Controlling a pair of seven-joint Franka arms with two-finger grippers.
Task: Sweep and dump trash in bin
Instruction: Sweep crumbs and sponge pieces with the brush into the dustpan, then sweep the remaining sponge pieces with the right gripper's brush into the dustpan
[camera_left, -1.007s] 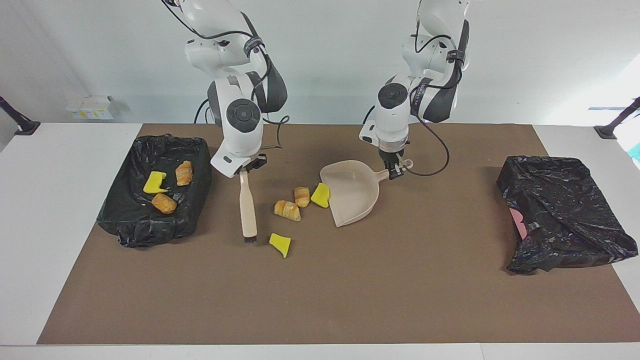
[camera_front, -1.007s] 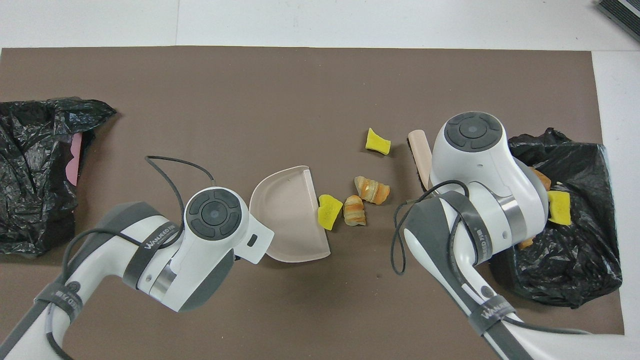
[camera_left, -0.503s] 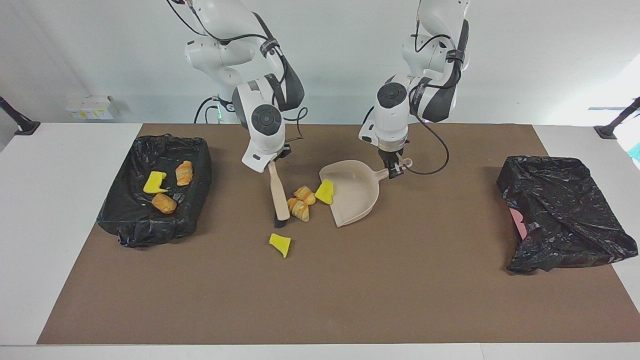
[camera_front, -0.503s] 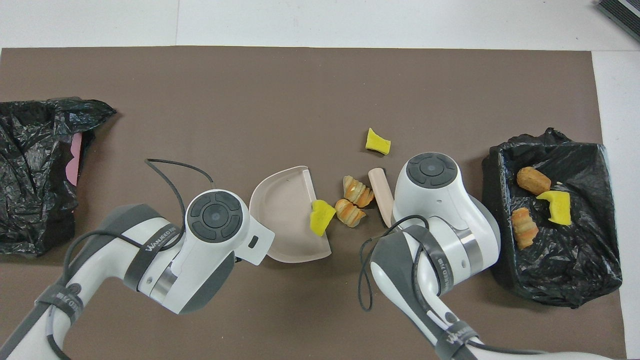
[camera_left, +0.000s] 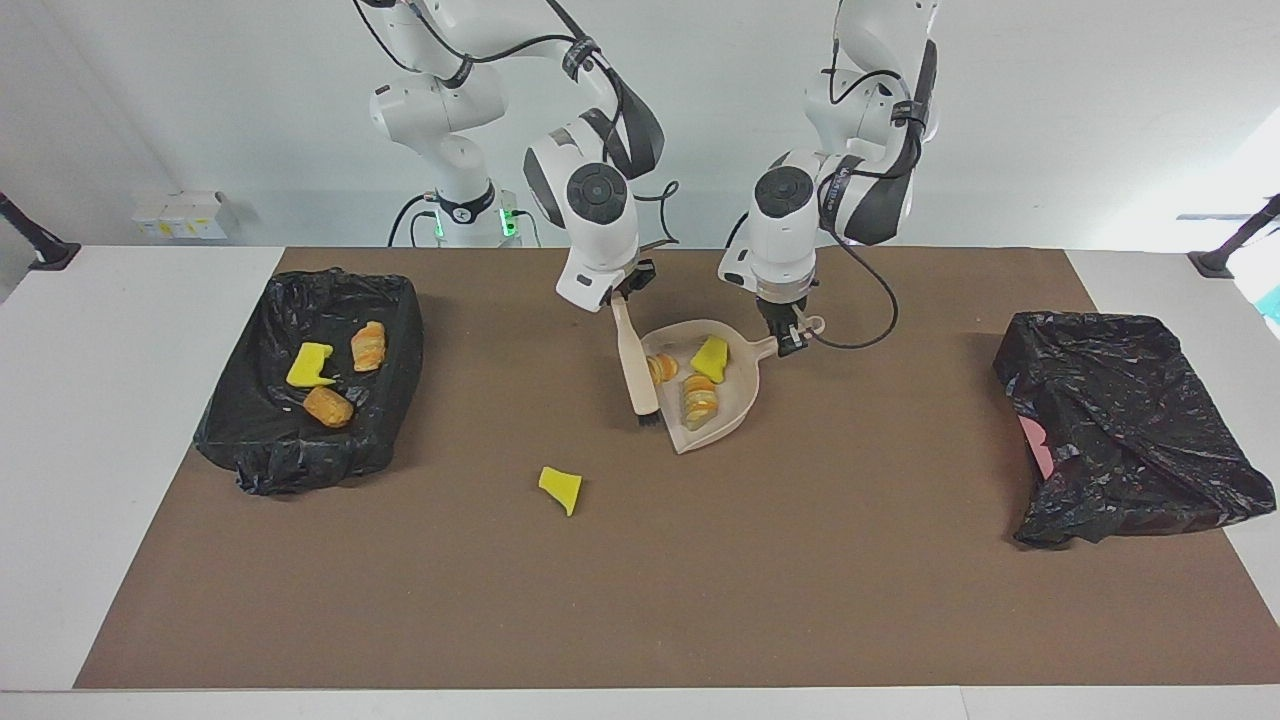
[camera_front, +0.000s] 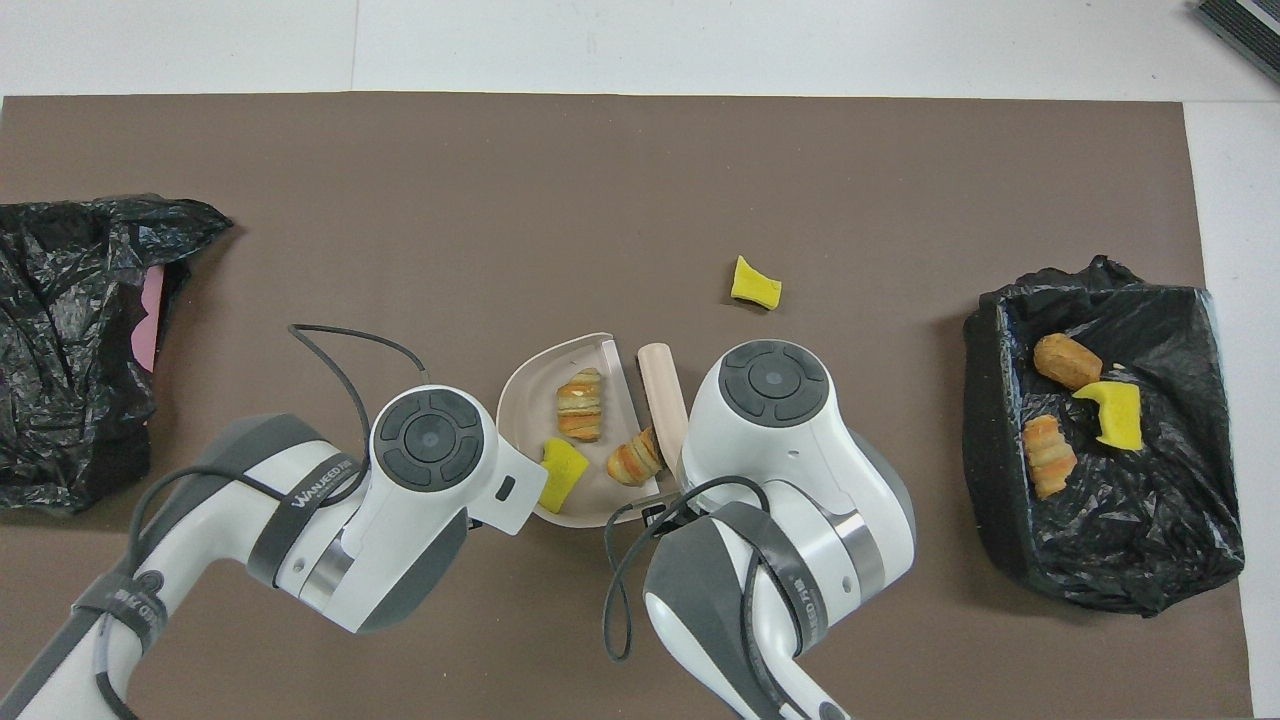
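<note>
Brown mat (camera_left: 700, 600) covers white table; I go view by view.

Facing view: my left gripper (camera_left: 790, 345) pinches dustpan (camera_left: 735, 405) handle, pan near mat's robot-side edge. My right gripper (camera_left: 625, 290) clamped on brush (camera_left: 636, 365), bristles down at pan mouth. Three trash pieces (camera_left: 700, 395) in pan, one yellow piece (camera_left: 561, 488) on mat toward centre. Bin (camera_left: 300, 450) at right arm's end holds three more.

Overhead view: second black bag (camera_front: 70, 350) at left arm's end. Both grippers hidden under wrists, can't tell fingers here.

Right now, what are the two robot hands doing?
Left gripper: jaws shut on the dustpan handle.
Right gripper: jaws shut on the brush handle.
</note>
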